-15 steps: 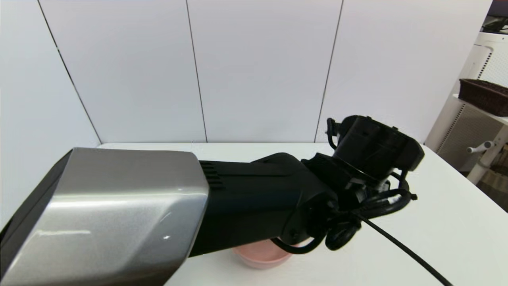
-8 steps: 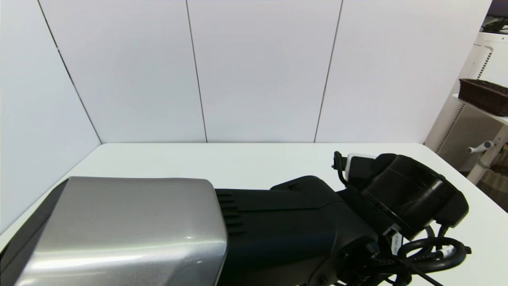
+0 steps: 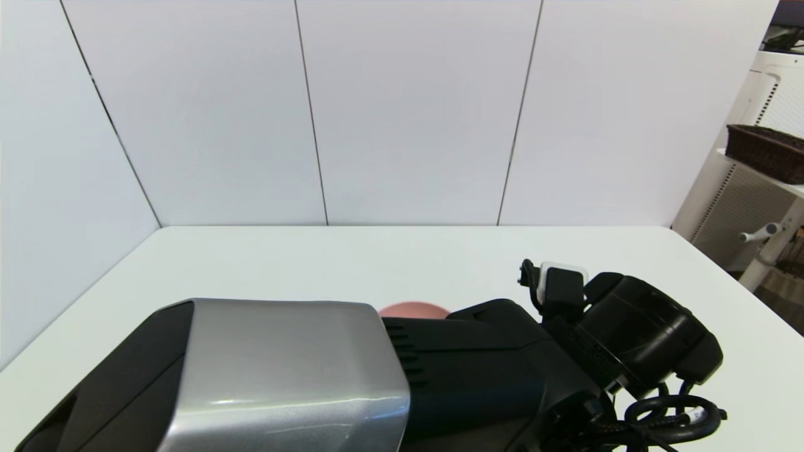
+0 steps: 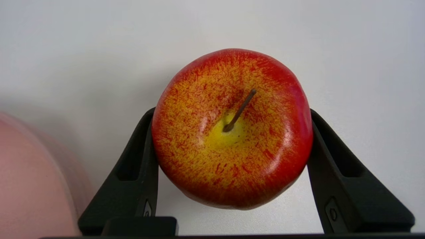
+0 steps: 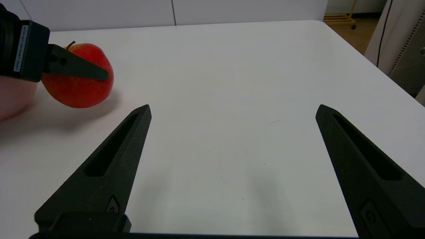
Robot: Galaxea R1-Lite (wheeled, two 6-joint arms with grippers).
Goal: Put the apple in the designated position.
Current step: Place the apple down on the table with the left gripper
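The right gripper (image 5: 232, 113) hung low over the near part of the table (image 5: 232, 66), its fingers (image 5: 113, 156) spread wide with nothing between them. Beyond it the left gripper (image 4: 232, 132) pinched the apple (image 4: 232, 129) from both sides, one black finger (image 4: 139, 159) pressed to each flank. A white label sat on the left gripper's body (its small print ran sideways and could not be read). No other writing showed.

The apple was round and red, mottled yellow-orange around a yellow dimple, with a thin dark stem tilting off to one side. In the right wrist view the apple (image 5: 78, 76) sat low at the tabletop with a shadow right under it; whether it touched the surface could not be told. The pink bowl (image 5: 13, 96) stood just beside it. From the head view the left arm (image 3: 440, 376) covered the apple, and only a sliver of the bowl (image 3: 411, 309) peeked above it.
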